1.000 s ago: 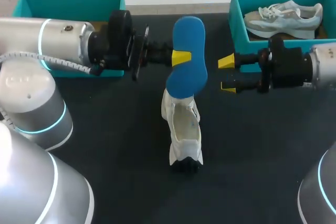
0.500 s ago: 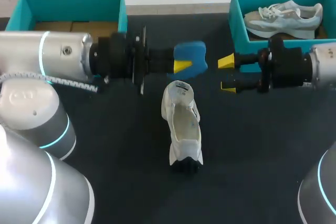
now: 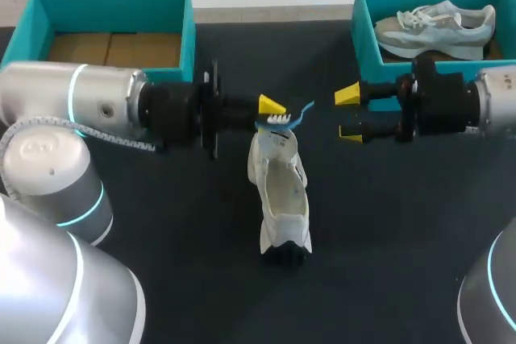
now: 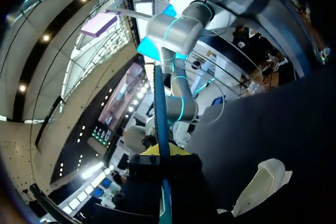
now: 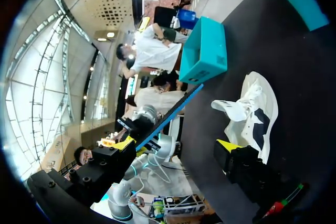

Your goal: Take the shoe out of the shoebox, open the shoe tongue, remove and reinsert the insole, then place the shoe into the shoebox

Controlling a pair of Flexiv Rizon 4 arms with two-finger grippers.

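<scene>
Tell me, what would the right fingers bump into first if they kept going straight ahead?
Most likely the blue insole, held edge-on by the left gripper just ahead of the right gripper, though depth is hard to judge.

Head camera overhead; wrist cameras share the shoe [image 3: 280, 191]

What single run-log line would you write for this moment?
left gripper: shut on insole, edge-on over shoe | right gripper: open, empty

Black table [image 3: 387, 239]: shoe [image 3: 282, 199], two shoeboxes [image 3: 187, 30] [image 3: 364, 26]
</scene>
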